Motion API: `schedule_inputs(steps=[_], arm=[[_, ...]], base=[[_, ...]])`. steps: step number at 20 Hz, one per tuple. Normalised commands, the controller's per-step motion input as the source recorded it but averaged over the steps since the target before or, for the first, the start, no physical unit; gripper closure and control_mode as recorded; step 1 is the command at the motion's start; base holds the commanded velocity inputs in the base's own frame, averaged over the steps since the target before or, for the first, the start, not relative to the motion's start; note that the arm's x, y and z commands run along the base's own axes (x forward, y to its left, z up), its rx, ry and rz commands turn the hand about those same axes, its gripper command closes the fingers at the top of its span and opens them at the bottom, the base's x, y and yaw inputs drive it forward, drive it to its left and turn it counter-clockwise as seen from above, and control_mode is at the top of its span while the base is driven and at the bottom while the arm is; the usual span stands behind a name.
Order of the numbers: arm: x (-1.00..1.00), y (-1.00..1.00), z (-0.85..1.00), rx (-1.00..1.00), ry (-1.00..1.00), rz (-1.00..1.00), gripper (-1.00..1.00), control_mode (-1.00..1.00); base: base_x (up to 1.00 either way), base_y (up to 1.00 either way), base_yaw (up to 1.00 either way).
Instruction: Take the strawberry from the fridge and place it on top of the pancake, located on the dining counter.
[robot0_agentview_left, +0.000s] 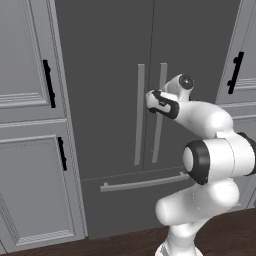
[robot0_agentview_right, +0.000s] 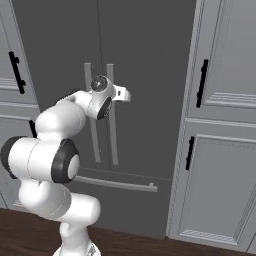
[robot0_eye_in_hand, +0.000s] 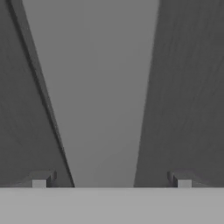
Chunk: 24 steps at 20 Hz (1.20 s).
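Early stage: fridge (robot0_agentview_left: 110, 100) shut, both doors closed, so strawberry not visible and presumably inside; fetching and placing on pancake all left to do. Left to right: two vertical bar handles (robot0_agentview_left: 140, 114), one drawer handle below. Gripper (robot0_eye_in_hand: 111, 181) fully spread, holding nothing, straddling right door handle (robot0_eye_in_hand: 103, 96).

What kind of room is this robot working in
Most likely a kitchen. A tall dark-grey two-door fridge with long vertical bar handles and a bottom drawer fills the middle, light-grey panelled cabinets with black handles stand on both sides, and the floor is dark wood.
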Motion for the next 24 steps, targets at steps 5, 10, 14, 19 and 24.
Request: schedule_inputs(steps=[5, 10, 14, 19, 24], arm=[[0.77, 0.04, -0.23, 0.00, 0.01, 0.00, 1.00, -1.00], [0.42, 0.00, -0.05, 0.00, 0.13, 0.04, 1.00, -1.00], [-0.44, -0.14, 0.09, 0.00, 0.12, 0.03, 1.00, -1.00], [-0.98, -0.36, 0.43, 0.00, 0.08, 0.00, 1.00, -1.00], [-0.93, -0.45, 0.28, 0.01, 0.00, 0.00, 1.00, -1.00]], base=[[0.00, 0.00, 0.00], [0.00, 0.00, 0.00], [0.00, 0.00, 0.00], [0.00, 0.00, 0.00], [0.00, 0.00, 0.00]])
